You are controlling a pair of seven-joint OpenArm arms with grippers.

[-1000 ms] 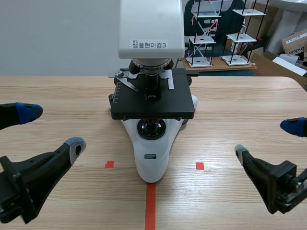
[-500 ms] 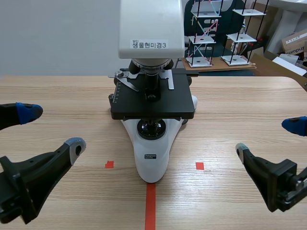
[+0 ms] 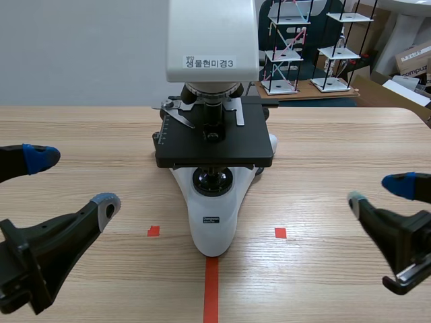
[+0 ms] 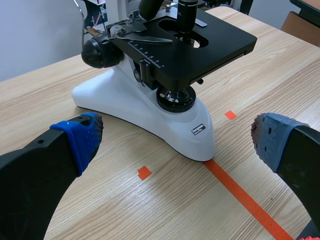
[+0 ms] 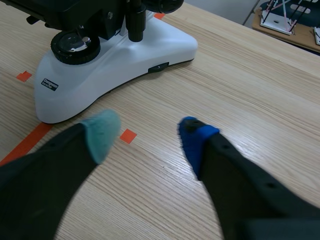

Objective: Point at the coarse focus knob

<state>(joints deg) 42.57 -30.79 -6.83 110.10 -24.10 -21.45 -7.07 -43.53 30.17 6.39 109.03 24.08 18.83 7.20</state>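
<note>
Knob (image 4: 99, 52) sits upper left in the left wrist view, ahead of your left gripper (image 4: 174, 137), jaws apart; right gripper (image 5: 147, 131) likewise apart.

The microscope (image 3: 214, 145) head's label (image 3: 210, 62) reads "생물현미경3".

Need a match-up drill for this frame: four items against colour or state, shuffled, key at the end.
Things:
1. microscope stage
2. microscope base
3. tape line
4. left gripper

Colour or state:
A. white
B. open, holding nothing
C. black
D. orange-red

Pairs: 1-C, 2-A, 3-D, 4-B
</note>
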